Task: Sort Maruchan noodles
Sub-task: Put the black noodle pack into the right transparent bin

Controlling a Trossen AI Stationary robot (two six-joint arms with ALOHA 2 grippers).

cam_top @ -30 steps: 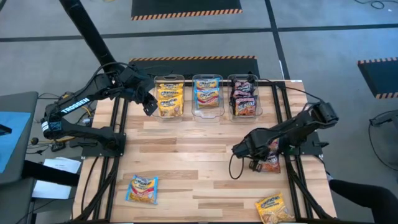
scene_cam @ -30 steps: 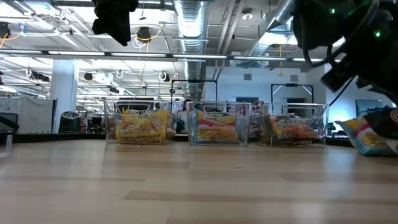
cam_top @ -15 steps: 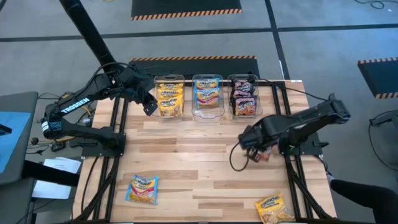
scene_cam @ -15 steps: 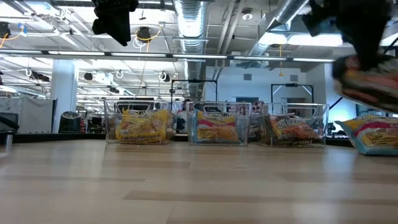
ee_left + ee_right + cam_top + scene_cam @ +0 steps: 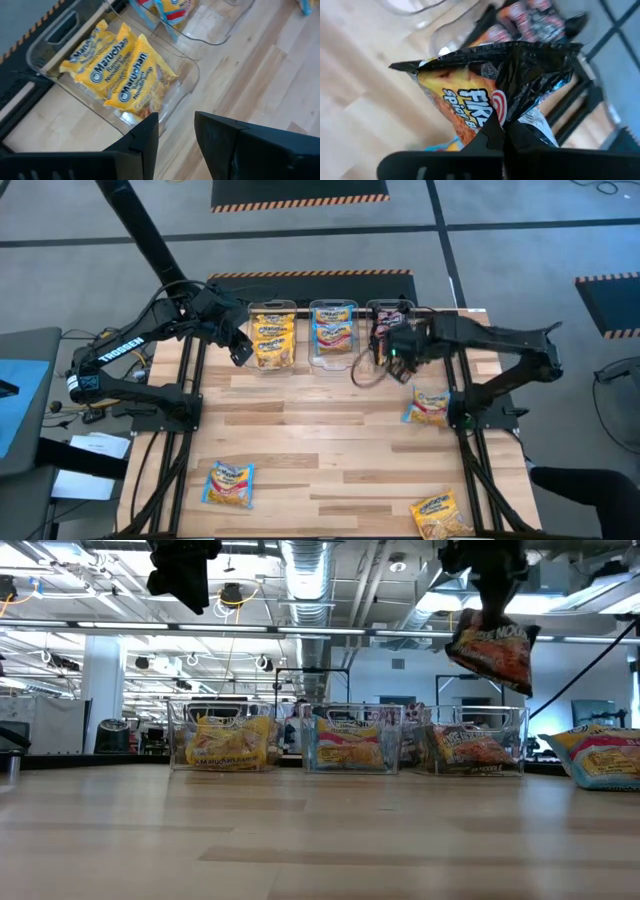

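Glossy plastic packets [image 5: 270, 340] — clear bins [image 5: 334, 360] — matt wood table [image 5: 320, 440].

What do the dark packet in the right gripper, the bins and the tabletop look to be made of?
Dark packet, shut in the right gripper: thin glossy plastic film, judging by its crinkles and bright glints. Bins: clear rigid plastic, since the yellow packets show through the walls and the rim shines. Tabletop: light wood planks, with visible grain and seams; probably a smooth finish.

A: You have open table [image 5: 300, 430] mid-board; three bins [image 5: 333, 332] block the far edge.
B: Your right gripper [image 5: 392, 345] with its dark packet [image 5: 490, 648] hangs above the right bin; loose packets [image 5: 229, 483] sit near-side.
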